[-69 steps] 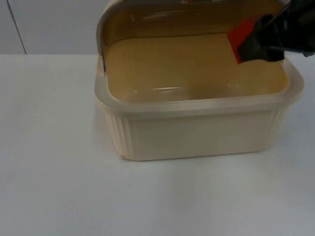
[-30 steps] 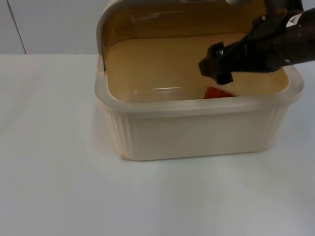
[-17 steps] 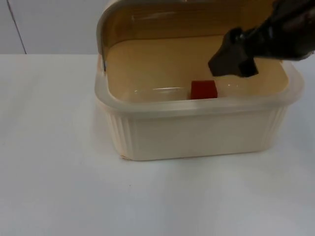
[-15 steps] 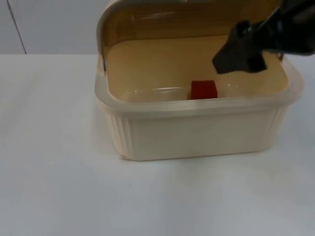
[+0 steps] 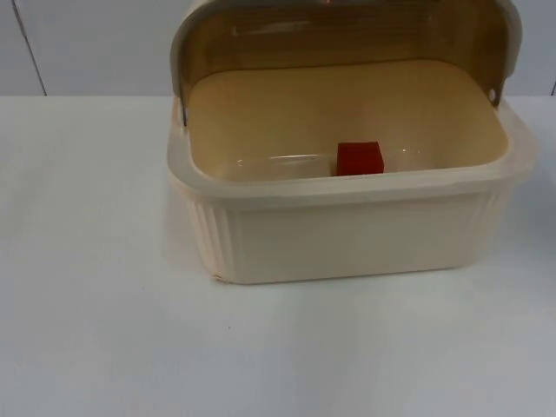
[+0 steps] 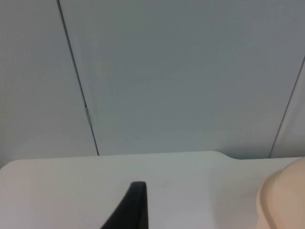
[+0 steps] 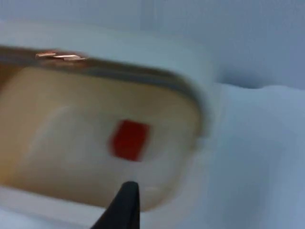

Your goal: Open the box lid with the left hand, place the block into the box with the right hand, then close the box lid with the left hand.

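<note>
Where lid (image 5: 347, 26) gapes, red cube (image 5: 360, 158), ribbed box (image 5: 347, 234)

White table top (image 5: 95, 330) ends at grey partition wall (image 6: 181, 76).

Even, soft, bright light leaves only a faint shadow under the box (image 5: 347, 234) on the white table (image 5: 104, 330), while the right wrist view is smeared by motion blur.
</note>
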